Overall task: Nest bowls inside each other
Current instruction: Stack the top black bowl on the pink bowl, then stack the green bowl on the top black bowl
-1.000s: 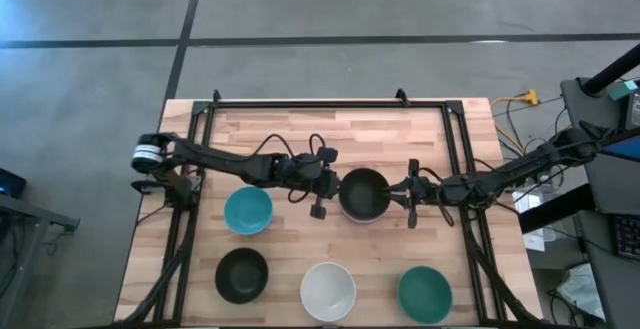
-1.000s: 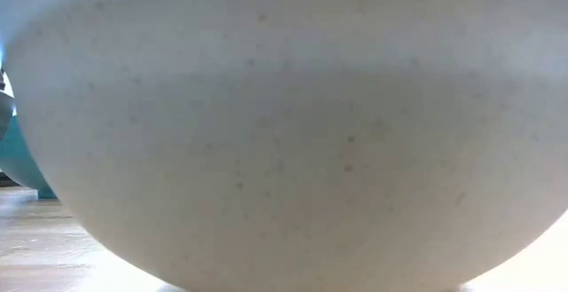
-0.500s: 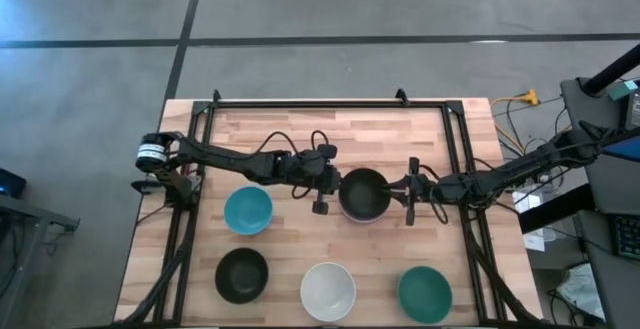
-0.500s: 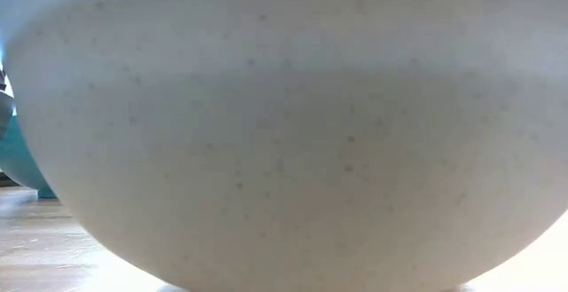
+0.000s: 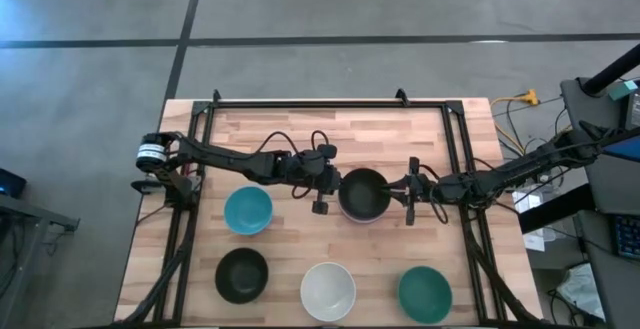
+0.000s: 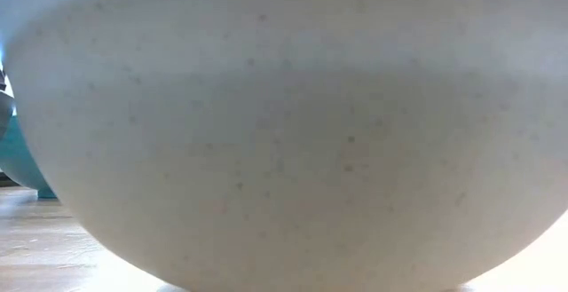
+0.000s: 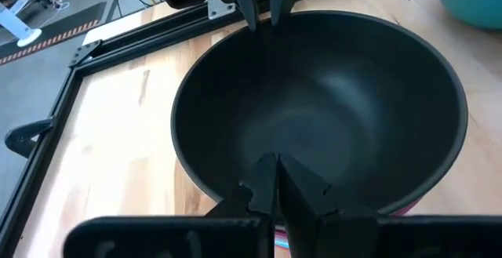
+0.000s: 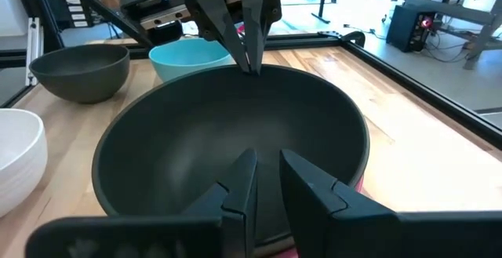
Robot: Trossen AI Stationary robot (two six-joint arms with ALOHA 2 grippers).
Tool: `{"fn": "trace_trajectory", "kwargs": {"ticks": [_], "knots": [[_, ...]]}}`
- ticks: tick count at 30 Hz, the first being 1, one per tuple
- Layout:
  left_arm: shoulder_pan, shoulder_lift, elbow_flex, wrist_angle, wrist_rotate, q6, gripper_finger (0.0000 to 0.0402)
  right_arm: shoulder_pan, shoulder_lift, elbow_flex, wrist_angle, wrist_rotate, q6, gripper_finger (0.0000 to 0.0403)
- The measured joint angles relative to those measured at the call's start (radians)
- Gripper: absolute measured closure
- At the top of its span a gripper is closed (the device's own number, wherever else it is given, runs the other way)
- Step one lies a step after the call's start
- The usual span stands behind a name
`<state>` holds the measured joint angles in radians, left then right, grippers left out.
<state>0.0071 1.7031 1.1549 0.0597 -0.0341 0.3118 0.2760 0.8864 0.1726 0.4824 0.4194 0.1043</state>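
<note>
A black bowl sits nested in a magenta bowl at the table's middle. My left gripper is shut at this bowl's left rim. My right gripper stands at its right rim, its fingers a little apart with nothing between them. A light blue bowl stands left of the stack. Along the near edge stand a second black bowl, a white bowl and a teal bowl, each on its base. My left gripper sets its shut fingertips on the top of the black bowl's left rim, slanting down from the table's left. The bowl stays upright in the magenta bowl. My right gripper's fingers reach over the right rim; whether they touch it I cannot tell.
A black metal frame runs round the wooden table. The white bowl fills the low view, with a teal bowl behind it. Bare wood lies between the stack and the far edge.
</note>
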Motion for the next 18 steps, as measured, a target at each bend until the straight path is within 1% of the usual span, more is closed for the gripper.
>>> {"fn": "trace_trajectory", "kwargs": {"ticks": [8,13,18], "knots": [[0.0,-0.003,0.0,0.0,0.0,-0.011,0.0402,0.0,0.0,0.0,0.0,0.0,-0.001,0.0351],[-0.003,-0.05,0.005,0.009,-0.005,0.018,0.0402,0.0,0.0,0.004,0.01,0.0,-0.027,0.0351],[-0.048,-0.136,0.001,-0.014,-0.091,0.039,0.0402,0.004,-0.001,0.021,0.025,-0.014,-0.07,0.0351]]}}
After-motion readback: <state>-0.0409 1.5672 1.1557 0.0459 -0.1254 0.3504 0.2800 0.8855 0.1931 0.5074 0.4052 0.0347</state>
